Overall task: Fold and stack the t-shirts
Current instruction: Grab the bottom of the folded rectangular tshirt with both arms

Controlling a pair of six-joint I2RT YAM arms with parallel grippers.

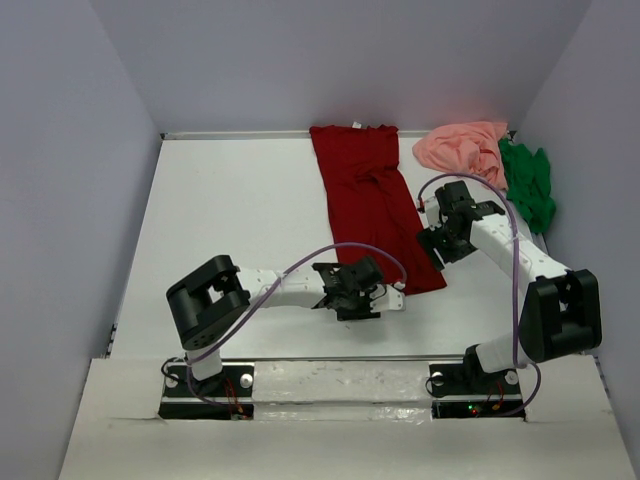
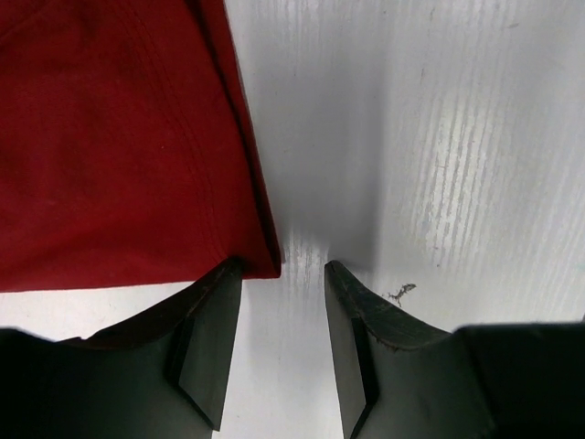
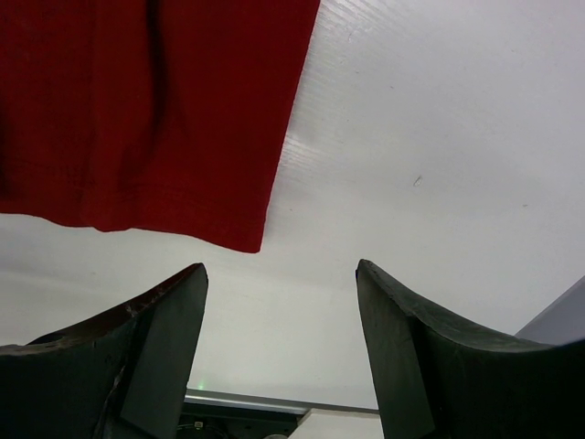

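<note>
Three t-shirts lie on the surface point(image 1: 230, 220), and none looks fully folded yet. The dark red t-shirt point(image 1: 368, 200) is spread as a long strip from the far edge toward the middle. The salmon pink t-shirt point(image 1: 460, 148) and the bright green t-shirt point(image 1: 528, 185) are crumpled together at the far right. The left jaws stand partly open and hold nothing, right at a near corner of the red hem. The right jaws are wide open and empty, just beside the strip's right edge. I judge that the step is folding the red one. Next, the jaws should pinch the near hem corners and carry them toward the collar.
</note>
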